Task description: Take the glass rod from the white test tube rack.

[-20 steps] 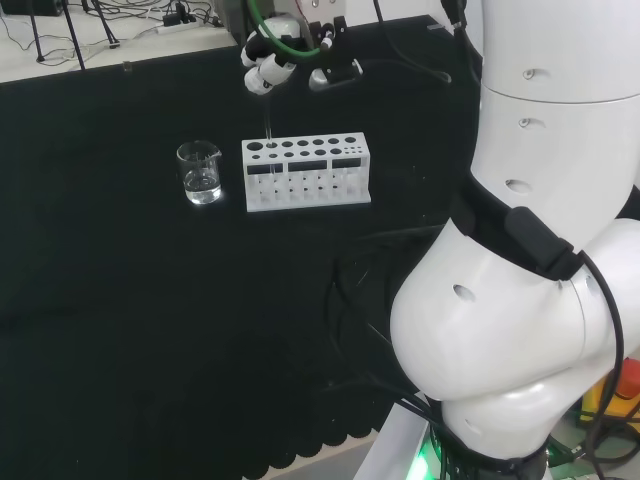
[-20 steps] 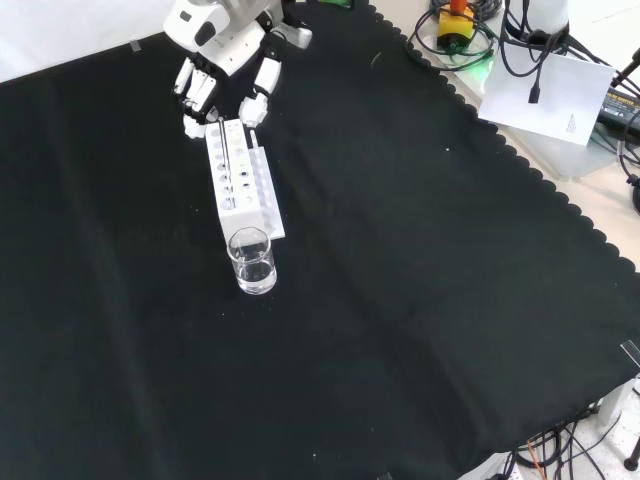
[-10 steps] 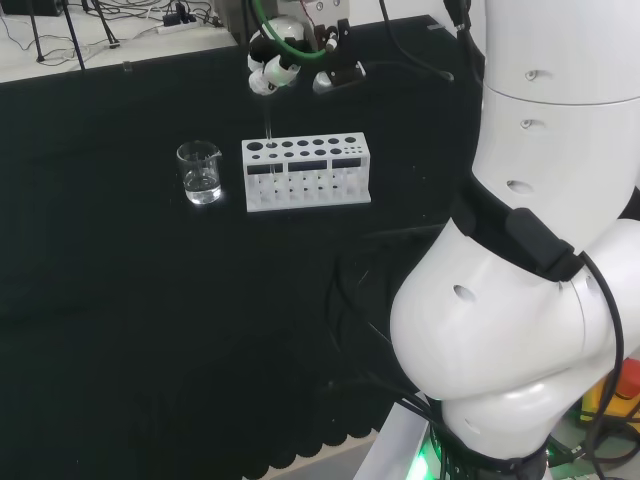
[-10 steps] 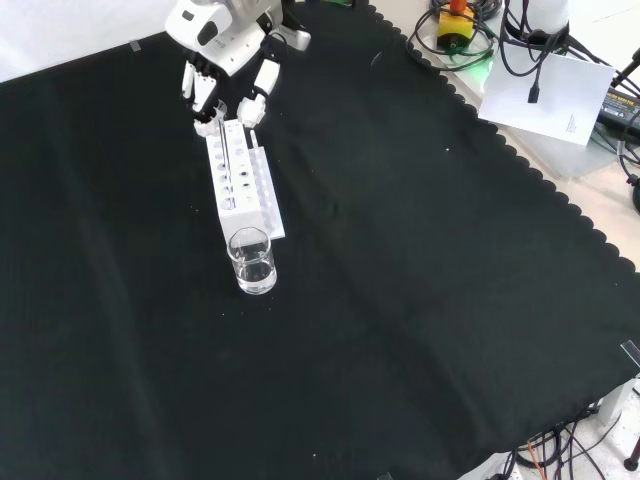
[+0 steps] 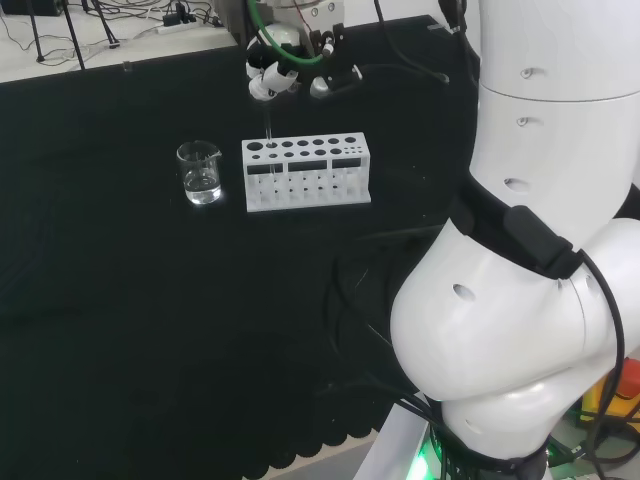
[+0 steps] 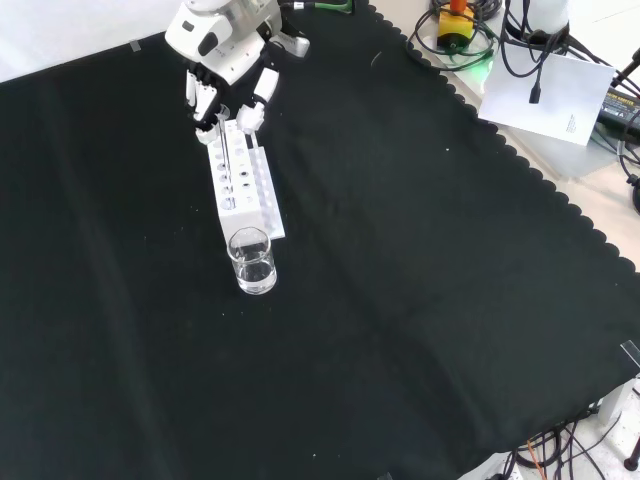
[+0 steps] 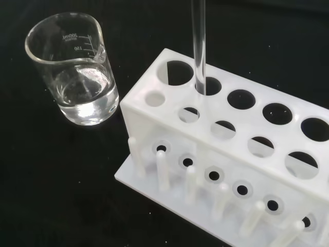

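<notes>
The glass rod (image 7: 199,46) stood upright in the white test tube rack (image 7: 241,154), and in the wrist view we saw it pass down through a hole of the rack's back row, the second from the end nearest the beaker (image 7: 72,67). In the head view the rod (image 5: 268,135) rose as a thin clear line from the rack's (image 5: 306,172) left end up to the hand (image 5: 275,72), which hung directly above it at the far side of the cloth. In the front view we saw the same rod (image 6: 227,150) lean up out of the rack (image 6: 240,185) toward the hand (image 6: 225,62), whose fingers (image 6: 203,100) and thumb pointed downward on either side of the rod's top. We took the fingertips to be closing around the rod's upper end, though not yet closed on it.

The rack stood flat on the black cloth (image 6: 420,280), with a row of white pegs along its base on the wrist camera's side. Just beside the rack's end, apart from it, stood the beaker (image 5: 200,172), partly filled with clear liquid; in the front view it (image 6: 250,262) sat nearer the camera than the rack. The arm's white links (image 5: 530,250) stood large at the right of the head view.
</notes>
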